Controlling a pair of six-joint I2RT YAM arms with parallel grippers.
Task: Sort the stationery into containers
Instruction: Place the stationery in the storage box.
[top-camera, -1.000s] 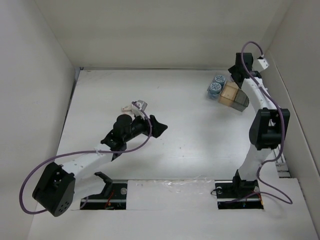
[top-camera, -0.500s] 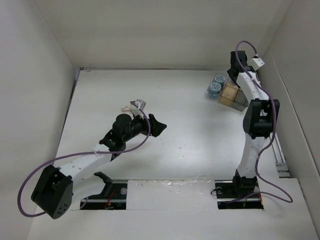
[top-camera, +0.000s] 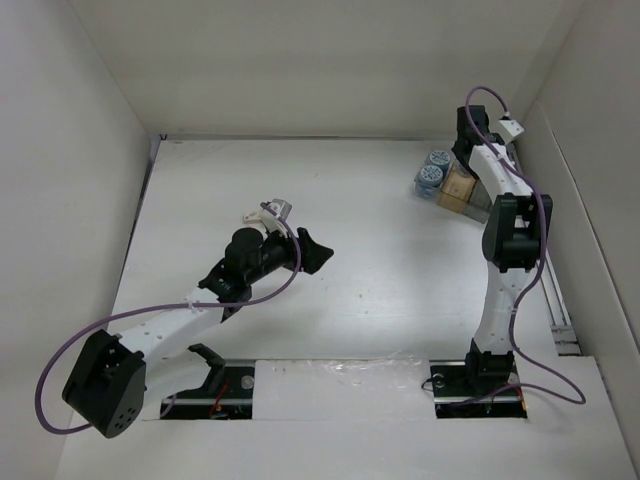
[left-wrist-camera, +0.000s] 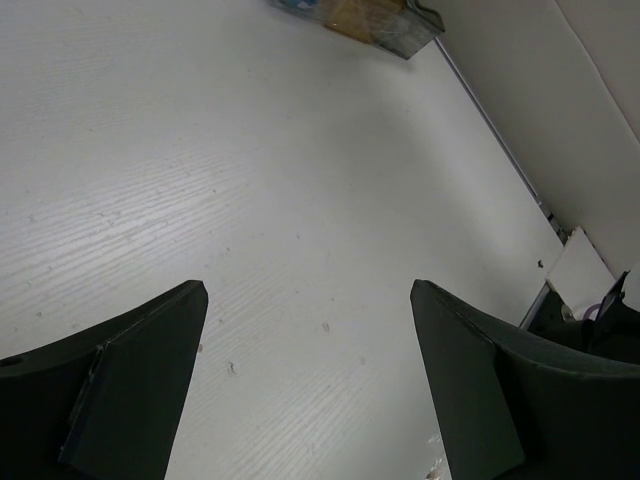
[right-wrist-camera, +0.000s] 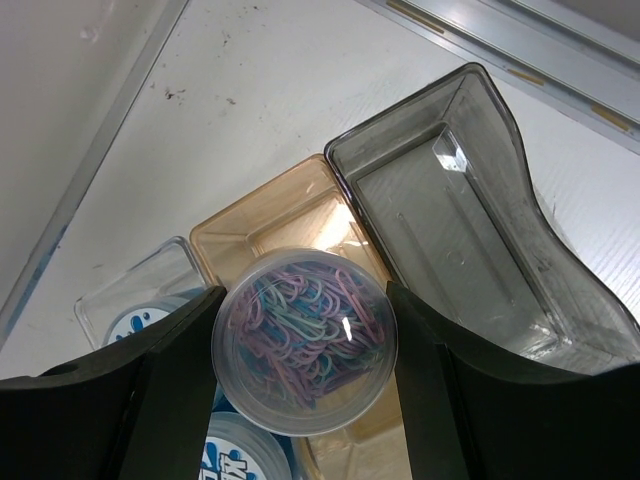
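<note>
My right gripper is shut on the silvery-lavender cylinder, a clear round tub of pastel paper clips. It holds the tub above the tan bin of the containers. Beside the tan bin are a dark grey bin and a clear bin. Two blue rolls sit at the block's left end; both also show in the right wrist view. From above, the right gripper is over the block. My left gripper is open and empty mid-table. The pen-like sticks are out of view.
White walls enclose the table on three sides, and the right wall is close behind the bins. A metal rail runs along the base of that wall. The bin block shows far off in the left wrist view.
My right arm has swung left and its gripper has moved down over the bin block with the tub. The left arm has not moved.
</note>
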